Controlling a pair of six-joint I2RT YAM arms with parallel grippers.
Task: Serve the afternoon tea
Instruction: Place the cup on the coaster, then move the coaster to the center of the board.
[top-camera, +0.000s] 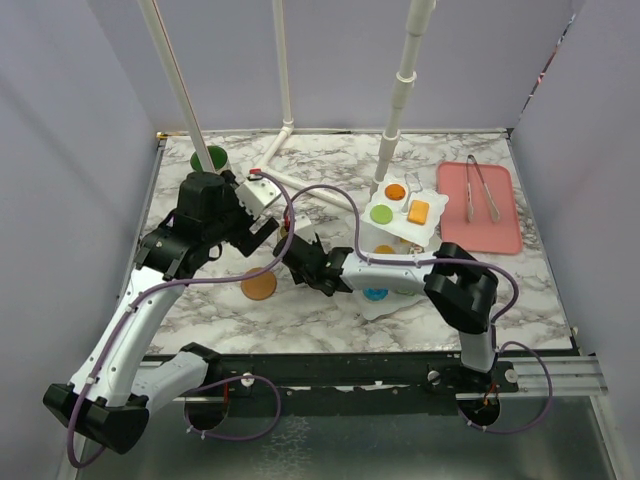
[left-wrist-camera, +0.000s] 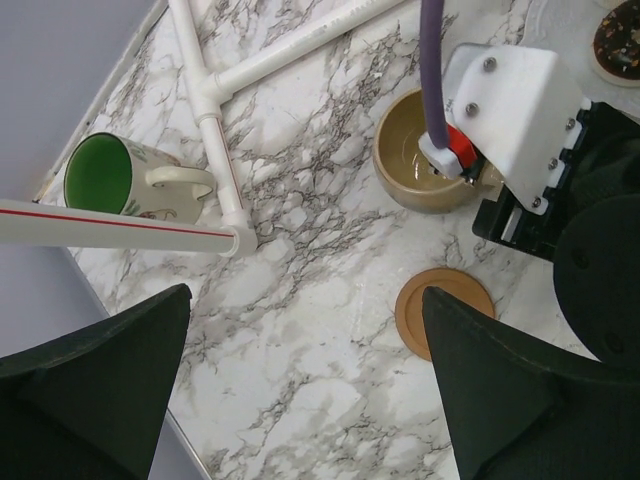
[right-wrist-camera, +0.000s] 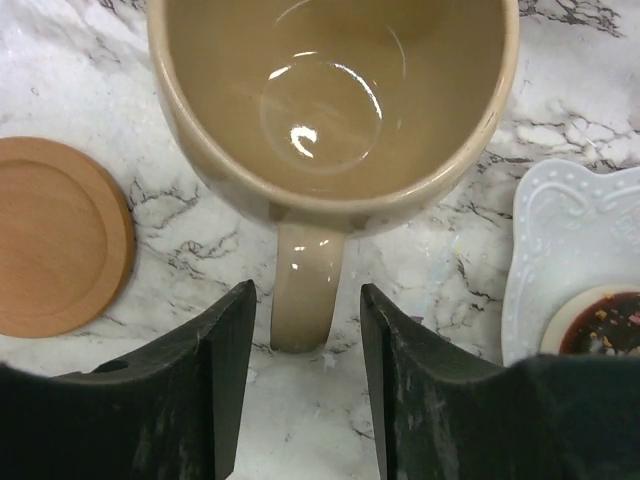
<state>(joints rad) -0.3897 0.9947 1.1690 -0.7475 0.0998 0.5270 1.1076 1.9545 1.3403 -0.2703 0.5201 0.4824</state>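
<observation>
The mug (right-wrist-camera: 330, 90) stands upright on marble (right-wrist-camera: 430, 265), its handle (right-wrist-camera: 303, 290) between the gripper's (right-wrist-camera: 305, 315) fingers (right-wrist-camera: 225, 380) with a thin gap each side; a coaster (right-wrist-camera: 55, 235) lies left, a white plate (right-wrist-camera: 570, 240) corner with a dark-topped pastry (right-wrist-camera: 600, 325) right.

A tan mug (right-wrist-camera: 330, 100), a green-lined mug (left-wrist-camera: 100, 175) (cream outside), a brown coaster (right-wrist-camera: 55, 235), a grey-veined white table (left-wrist-camera: 300, 260).

You've got two mugs: green-lined mug (top-camera: 210, 158), tan mug (right-wrist-camera: 330, 110). One wooden coaster (top-camera: 259, 287), one three-tier stand (top-camera: 402, 230), one pink tray (top-camera: 500, 235), one pair of tongs (top-camera: 470, 195). Three pastries (top-camera: 418, 211) on the top tier; the lower tiers are too hidden to count.
</observation>
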